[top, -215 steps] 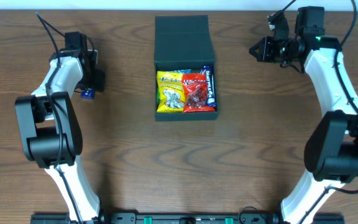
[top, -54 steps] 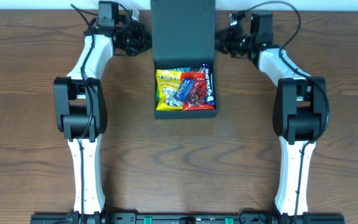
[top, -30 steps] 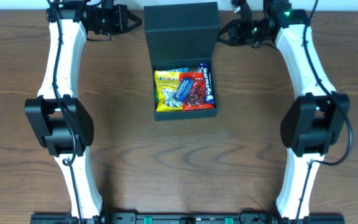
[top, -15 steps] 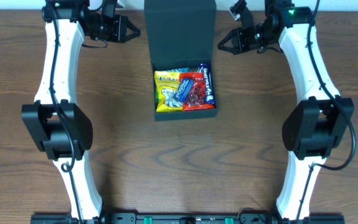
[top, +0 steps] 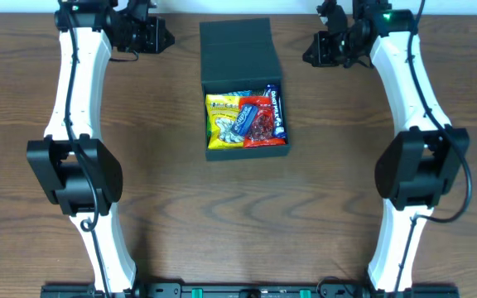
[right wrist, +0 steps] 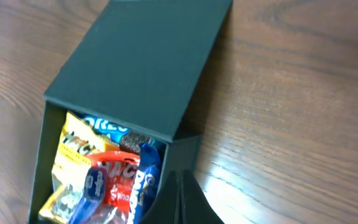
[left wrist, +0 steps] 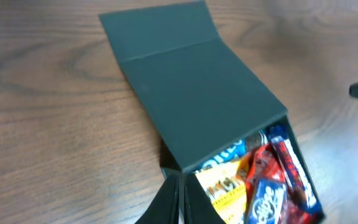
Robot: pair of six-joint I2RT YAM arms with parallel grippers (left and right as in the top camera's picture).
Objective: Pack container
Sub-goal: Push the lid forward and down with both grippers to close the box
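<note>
Item 1: dark teal-green, matte, square cardboard container with hinged flap lid [top: 237, 51]. Stands on the brown wood-grain tabletop [top: 180, 190] between the two end effectors, touching neither. Lid open, folded back flat away from the arm bases, its crease line showing in the left wrist view. Compartment uncovered and filled with snack packets.

Item 2: left end effector [top: 157, 36]. Fingers together, clamped on nothing. The container lies to its right and slightly nearer the arm bases, with bare wood between them. In its wrist view the closed fingertips [left wrist: 178, 200] point towards the corner of the box.

Item 3: right end effector [top: 311, 55]. Fingers together, nothing held. The container lies to its left, near but apart. Its closed fingertips [right wrist: 188, 200] point at the box's side wall.

Item 4: contents of the container
- yellow crinkled packet [top: 224, 126], on the side towards the left end effector
- red glossy packet [top: 265, 128], beside the yellow one
- long dark-blue wrapped bar [top: 278, 112], along the wall towards the right end effector
- small blue-and-white wrapper [top: 244, 119], lying tilted across the yellow and red packets
- blue Oreo packet [right wrist: 101, 124], at the hinge end, partly under the lid's edge
</note>
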